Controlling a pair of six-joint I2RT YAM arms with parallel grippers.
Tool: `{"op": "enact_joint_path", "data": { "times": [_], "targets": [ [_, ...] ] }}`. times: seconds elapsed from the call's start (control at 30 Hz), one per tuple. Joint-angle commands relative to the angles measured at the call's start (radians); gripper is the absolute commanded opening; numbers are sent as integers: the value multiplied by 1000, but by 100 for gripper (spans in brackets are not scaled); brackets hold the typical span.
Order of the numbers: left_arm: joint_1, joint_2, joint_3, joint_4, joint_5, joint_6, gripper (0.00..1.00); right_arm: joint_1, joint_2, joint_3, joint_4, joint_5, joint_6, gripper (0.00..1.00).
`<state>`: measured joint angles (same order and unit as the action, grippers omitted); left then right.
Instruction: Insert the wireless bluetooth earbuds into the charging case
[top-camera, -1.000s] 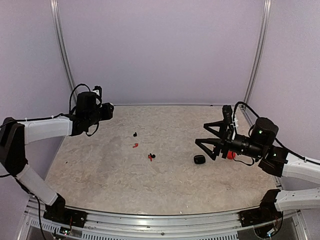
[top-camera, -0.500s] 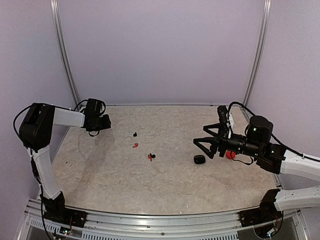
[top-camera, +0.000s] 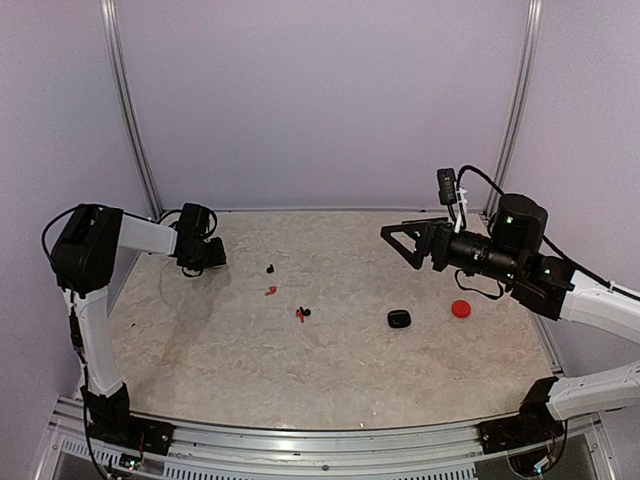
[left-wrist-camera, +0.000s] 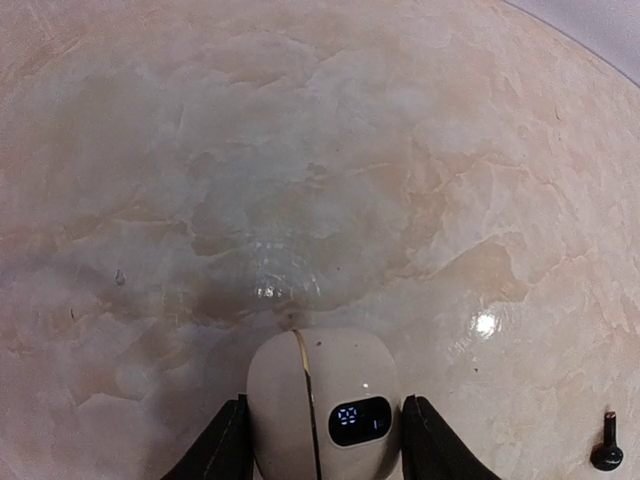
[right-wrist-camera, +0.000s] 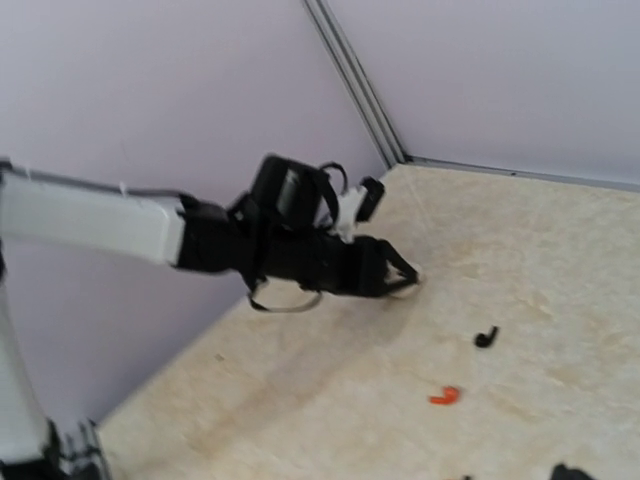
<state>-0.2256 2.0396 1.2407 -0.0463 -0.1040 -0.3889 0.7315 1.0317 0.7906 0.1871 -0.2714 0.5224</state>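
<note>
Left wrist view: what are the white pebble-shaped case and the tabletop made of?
White pebble-shaped case: likely smooth glossy plastic, given its seam and small highlight. Beige marbled tabletop: polished stone or stone-look laminate; bright glare spots show gloss.

Tiny red and black earbuds (top-camera: 270, 291) lie scattered mid-table; white charging case (left-wrist-camera: 320, 410) is gripped.

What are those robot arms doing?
The left gripper is clamped on a white charging case at the back left of the table. The right gripper hangs open above the table, holding nothing. Tiny red and black earbuds lie loose mid-table, with a black case and a red case farther right.
</note>
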Motion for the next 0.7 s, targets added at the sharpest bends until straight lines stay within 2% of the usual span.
{"op": "enact_joint_path", "data": {
  "times": [0.0,0.1,0.17,0.2,0.47,0.67],
  "targets": [
    [4,-4,-23,-13,32,-5,59,-8,22,54,-11,23,145,100],
    [3,-36,-59,8,45,-20,76,-9,27,81,-9,47,168,99],
    [-5,-60,-73,26,65,-30,93,-8,27,97,-8,41,172,100],
    [-15,-81,-78,36,67,-33,98,-7,25,100,-4,38,177,99],
    [-167,-204,-47,-6,-102,25,99,-19,63,174,-64,2,157,100],
    [-243,-364,-136,81,-47,69,99,-135,46,17,5,-134,30,99]
  ]
}}
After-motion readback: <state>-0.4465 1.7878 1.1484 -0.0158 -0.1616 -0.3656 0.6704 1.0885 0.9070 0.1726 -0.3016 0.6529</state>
